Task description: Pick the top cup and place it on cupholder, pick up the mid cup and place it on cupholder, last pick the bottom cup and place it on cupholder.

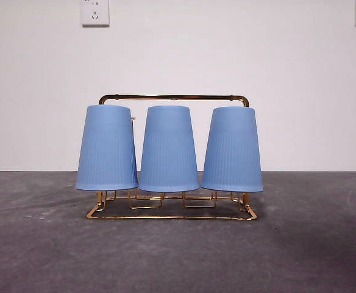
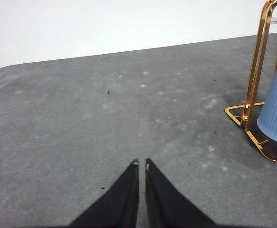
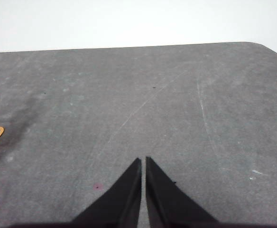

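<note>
**3 blue cups sit on the gold rack, both hands idle**

In the front view, the left ribbed blue plastic cup (image 1: 106, 148) sits upside down on the shiny gold wire cupholder (image 1: 172, 215), leaning slightly. Just beside it, the middle blue cup (image 1: 169, 149) stands inverted, and the right blue cup (image 1: 232, 149) hangs the same way. All 3 rest under the rack's arched handle bar (image 1: 174, 96). The cupholder stands on the dark grey surface (image 1: 178, 256).

The left hand (image 2: 141, 164) hovers over bare surface near the rack's end, its black jaws pressed together, pinching nothing. The right hand (image 3: 143, 160) is likewise closed and empty, well apart from the rack's corner.
</note>
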